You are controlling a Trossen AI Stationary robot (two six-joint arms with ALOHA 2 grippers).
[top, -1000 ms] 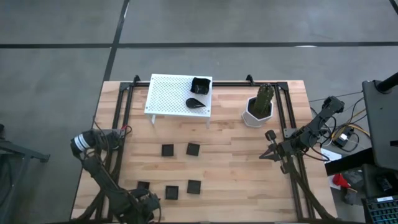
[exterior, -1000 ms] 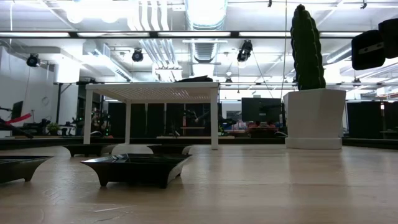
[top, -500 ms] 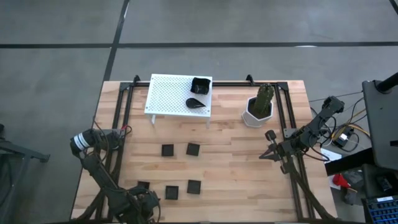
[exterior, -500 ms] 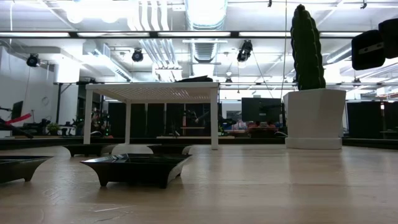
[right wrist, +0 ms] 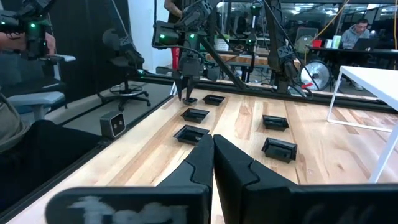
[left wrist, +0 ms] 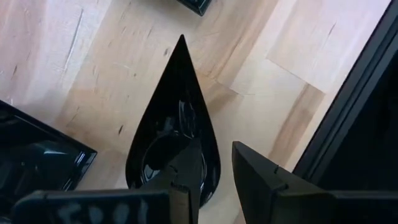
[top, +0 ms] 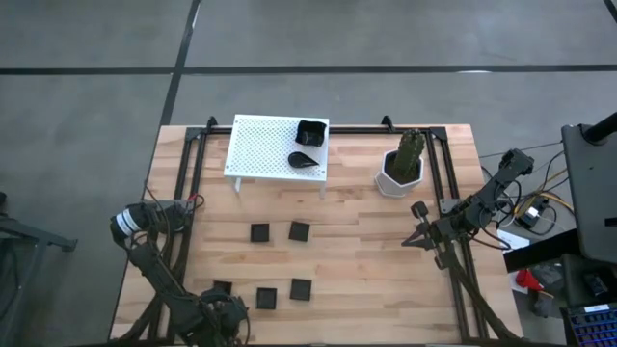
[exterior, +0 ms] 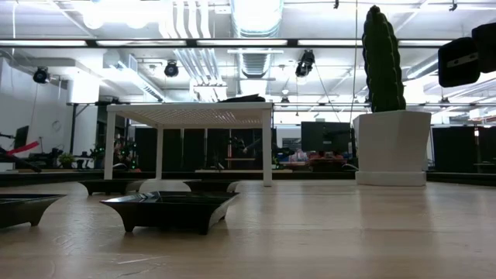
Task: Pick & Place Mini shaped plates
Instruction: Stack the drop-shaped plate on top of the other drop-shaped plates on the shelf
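My left gripper (left wrist: 216, 149) is open at the table's near left (top: 229, 310), pointing down over a black teardrop plate (left wrist: 174, 118) that lies flat on the wood. One finger (left wrist: 186, 165) stands over the plate's round end and the other (left wrist: 255, 174) outside its rim. Several black square plates (top: 259, 232) (top: 299, 231) (top: 301, 289) (top: 265, 298) lie on the table. A square plate (top: 309, 131) and a teardrop plate (top: 303, 160) sit on the white rack (top: 265, 145). My right gripper (right wrist: 212, 146) is shut and waits at the right (top: 413, 241). My left gripper comes from above, pointing down, astride the rim (left wrist: 216, 171) at the teardrop plate's round end, one finger inside and one outside. A strip of bare wood shows between the rim and the outer finger. Whether the inner finger touches the plate I cannot tell.
A white pot with a green cactus (top: 402, 169) stands right of the rack. Black frame rails (top: 188, 193) (top: 439, 183) run along both sides of the table. A square plate (left wrist: 37, 149) lies close beside the teardrop. Bare wood (top: 366, 270) lies between the plates and my right gripper.
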